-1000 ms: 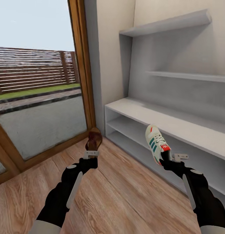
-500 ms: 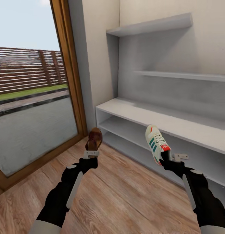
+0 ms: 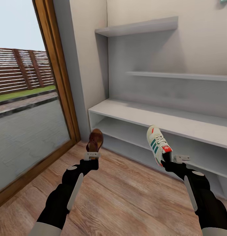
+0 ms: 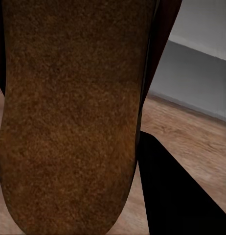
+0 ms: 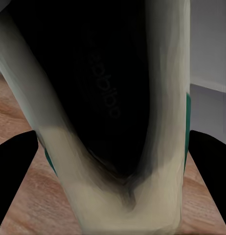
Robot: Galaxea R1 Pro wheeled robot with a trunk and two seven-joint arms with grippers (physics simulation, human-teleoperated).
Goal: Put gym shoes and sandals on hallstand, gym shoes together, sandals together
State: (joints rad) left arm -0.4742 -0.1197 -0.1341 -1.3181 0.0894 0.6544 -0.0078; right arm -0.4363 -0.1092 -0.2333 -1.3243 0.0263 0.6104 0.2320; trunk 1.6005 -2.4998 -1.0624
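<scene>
a brown sandal (image 3: 95,141) is clamped in the left gripper (image 3: 92,155), held up at about 11 o'clock. a gym shoe (image 3: 157,143) is pinched by the right gripper (image 3: 169,160) at 1 o'clock, toe up. the white hallstand (image 3: 152,118) is seen right behind both, above the wood floor (image 3: 126,196).

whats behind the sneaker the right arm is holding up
Behind the gym shoe, clamped in the right gripper, are the hallstand's open white shelf tiers, bare where visible. The shoe and arm cover part of the lower tiers, so anything there can't be seen.
</scene>
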